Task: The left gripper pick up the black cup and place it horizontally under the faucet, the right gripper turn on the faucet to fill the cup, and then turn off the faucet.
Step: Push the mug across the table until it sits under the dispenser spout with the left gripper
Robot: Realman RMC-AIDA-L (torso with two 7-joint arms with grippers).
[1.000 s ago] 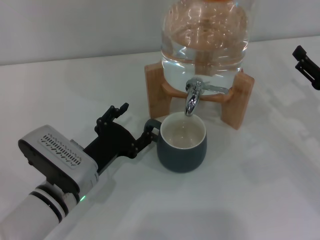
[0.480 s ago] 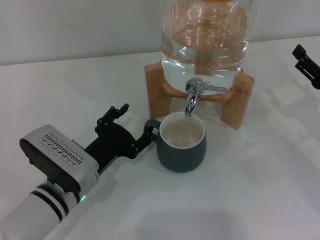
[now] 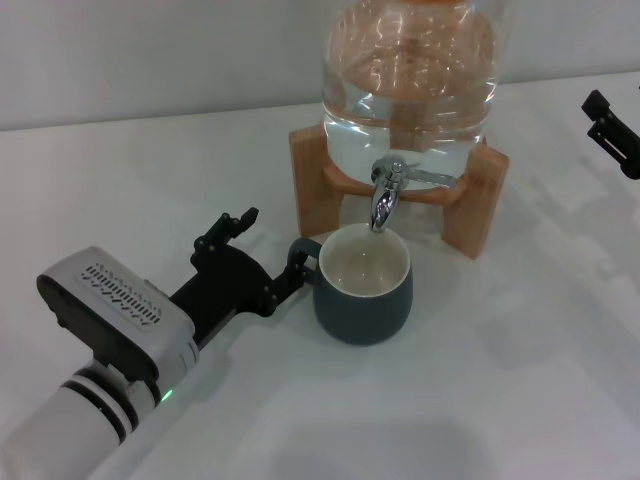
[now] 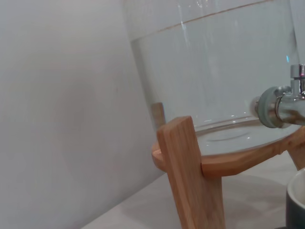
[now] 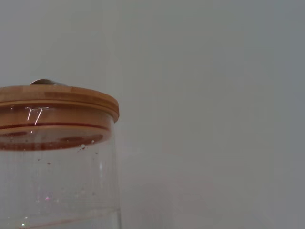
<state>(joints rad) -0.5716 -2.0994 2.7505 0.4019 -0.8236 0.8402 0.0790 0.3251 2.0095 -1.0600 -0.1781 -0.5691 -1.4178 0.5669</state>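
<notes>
The black cup [image 3: 364,290] stands upright on the white table, cream inside showing, directly below the spout of the chrome faucet [image 3: 385,195]. Its loop handle points at my left gripper [image 3: 267,243]. That gripper is open: one finger lies by the handle, the other is spread away to the far side. In the left wrist view the faucet [image 4: 281,102] shows beside the jug, and a bit of the cup's rim [image 4: 298,198] shows at the corner. My right gripper [image 3: 612,128] hangs at the far right edge, well away from the faucet's lever.
The big clear water jug [image 3: 410,80] sits on a tan wooden stand [image 3: 470,200] behind the cup. The right wrist view shows the jug's wooden lid [image 5: 52,98] against a grey wall. White table surface [image 3: 500,380] lies in front and to the right.
</notes>
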